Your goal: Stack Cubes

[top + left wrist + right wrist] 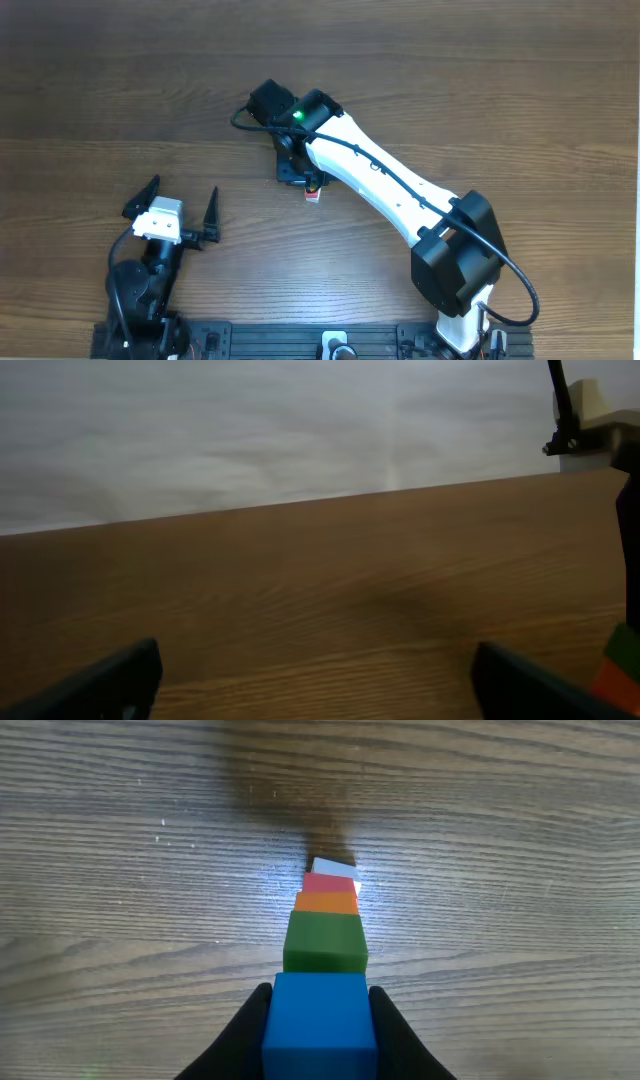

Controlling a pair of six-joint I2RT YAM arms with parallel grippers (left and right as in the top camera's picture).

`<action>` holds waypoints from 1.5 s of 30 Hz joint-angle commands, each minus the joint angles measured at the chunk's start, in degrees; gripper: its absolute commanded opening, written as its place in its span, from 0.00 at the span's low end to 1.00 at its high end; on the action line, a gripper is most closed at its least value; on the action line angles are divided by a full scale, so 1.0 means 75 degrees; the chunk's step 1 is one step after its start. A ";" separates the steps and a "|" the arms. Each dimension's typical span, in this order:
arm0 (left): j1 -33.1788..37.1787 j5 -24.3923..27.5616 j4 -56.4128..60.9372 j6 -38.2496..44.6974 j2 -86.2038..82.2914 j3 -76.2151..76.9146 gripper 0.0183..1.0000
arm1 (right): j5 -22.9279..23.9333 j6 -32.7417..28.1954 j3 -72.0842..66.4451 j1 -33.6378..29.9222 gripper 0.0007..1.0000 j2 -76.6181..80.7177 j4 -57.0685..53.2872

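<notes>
Right gripper (320, 1038), reached over mid-table (500, 100): fingers closed against two opposite sides of the blue cube (320, 1005), which was held at the top of a column of cubes, directly above the green cube (325, 942); contact between the two could not be judged. Below the green came the orange cube (326, 903), the red cube (328, 883) and a pale cube (334, 868) at the base. Left gripper (183, 200): spread wide, holding nothing, well apart from the stack at the table's left.
</notes>
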 commanded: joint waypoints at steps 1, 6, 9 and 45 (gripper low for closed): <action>-0.0026 -0.0012 0.0026 0.0111 -0.0041 -0.0064 1.00 | 0.0105 0.0052 0.0149 -0.0050 0.07 0.0105 0.0023; -0.0026 -0.0012 0.0026 0.0111 -0.0041 -0.0064 1.00 | 0.0192 0.0052 0.0122 -0.0055 0.08 0.0108 0.0017; -0.0026 -0.0012 0.0026 0.0111 -0.0041 -0.0064 1.00 | 0.0207 0.0052 0.0090 -0.0076 0.08 0.0108 0.0035; -0.0026 -0.0012 0.0026 0.0111 -0.0041 -0.0064 1.00 | 0.0248 0.0052 0.0038 -0.0099 0.26 0.0254 0.0111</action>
